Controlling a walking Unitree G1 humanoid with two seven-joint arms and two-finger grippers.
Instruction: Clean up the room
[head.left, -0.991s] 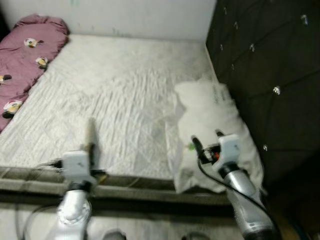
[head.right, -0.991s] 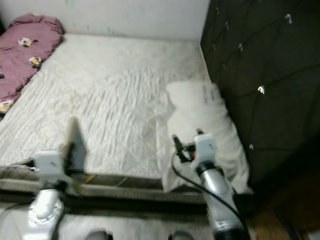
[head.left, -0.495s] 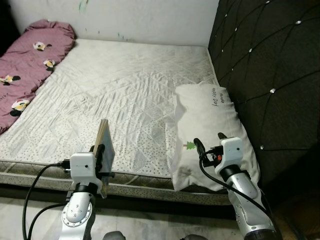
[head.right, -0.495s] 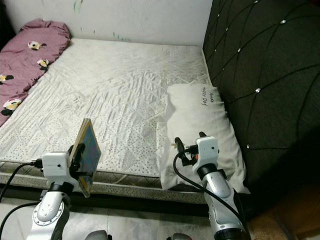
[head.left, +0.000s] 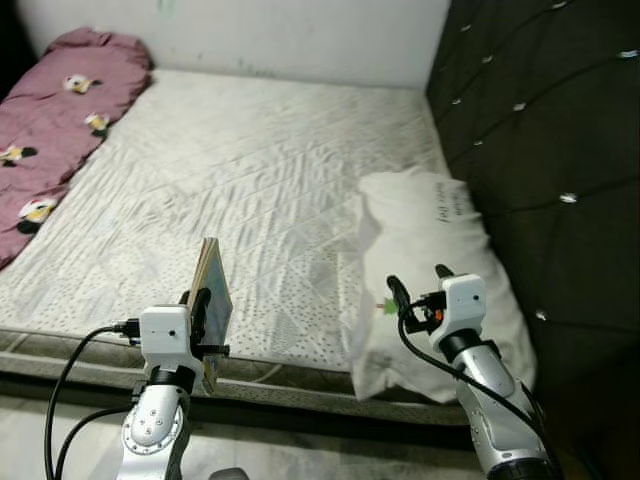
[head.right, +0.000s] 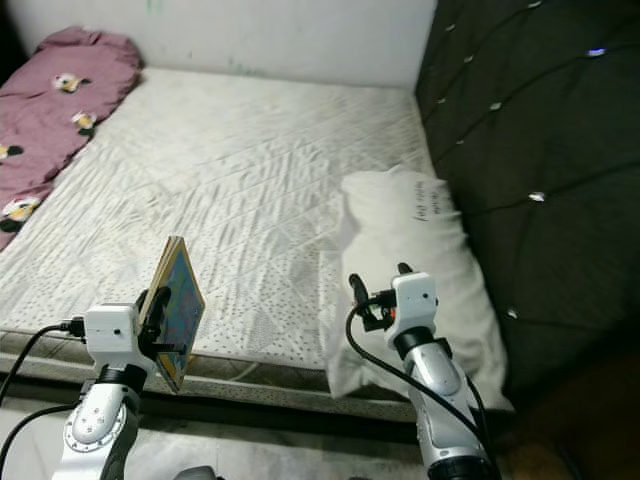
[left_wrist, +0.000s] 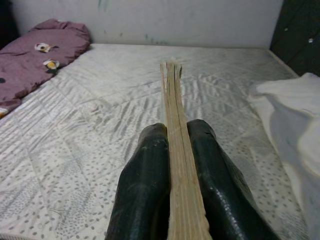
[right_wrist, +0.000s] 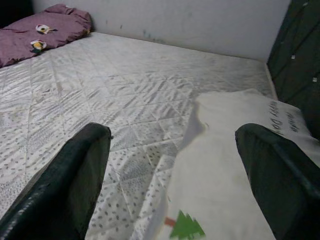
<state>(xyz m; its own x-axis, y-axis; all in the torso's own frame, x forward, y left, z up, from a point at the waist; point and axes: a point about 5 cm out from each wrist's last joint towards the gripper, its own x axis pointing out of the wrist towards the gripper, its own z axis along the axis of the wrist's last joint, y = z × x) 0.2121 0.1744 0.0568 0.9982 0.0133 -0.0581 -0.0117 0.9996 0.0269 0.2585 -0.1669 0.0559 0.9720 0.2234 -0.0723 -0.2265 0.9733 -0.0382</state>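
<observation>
While right gripper (head.right: 378, 288) gapes empty, book (left_wrist: 178, 150) pinched upright between left gripper (left_wrist: 172, 165) fingers.

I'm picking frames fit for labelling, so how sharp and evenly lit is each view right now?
Left and right eye views: slightly soft, the headboard nearly black while the mattress is bright. Left wrist view: the fingers and the book they clamp are crisp. Right wrist view: the spread fingers blur at the edges, the pillow is readable.
</observation>
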